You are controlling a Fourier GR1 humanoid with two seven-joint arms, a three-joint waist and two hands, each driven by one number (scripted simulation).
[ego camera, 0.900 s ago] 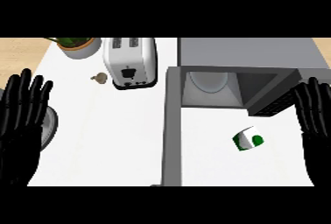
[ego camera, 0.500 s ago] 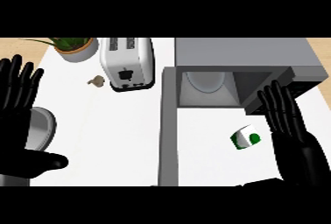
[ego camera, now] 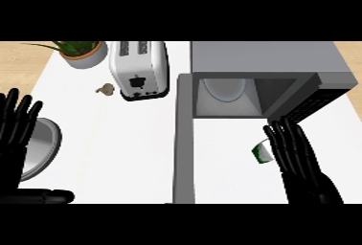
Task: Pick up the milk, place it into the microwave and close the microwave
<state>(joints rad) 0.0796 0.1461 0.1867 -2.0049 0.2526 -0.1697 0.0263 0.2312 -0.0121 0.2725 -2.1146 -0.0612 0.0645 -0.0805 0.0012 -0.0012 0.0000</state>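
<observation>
The small white-and-green milk carton (ego camera: 260, 152) is seen on the white counter (ego camera: 127, 143) in front of the open grey microwave (ego camera: 268, 57), its right side hidden by the black right hand (ego camera: 300, 155). That hand's fingers are held straight & spread, w/ nothing gripped; contact w/ the carton can't be told. The microwave's grey door (ego camera: 185, 143) is swung out to the left. The black left hand (ego camera: 16, 139) is rested open at the left edge, fingers up, beside a round silver dish (ego camera: 42, 148).
</observation>
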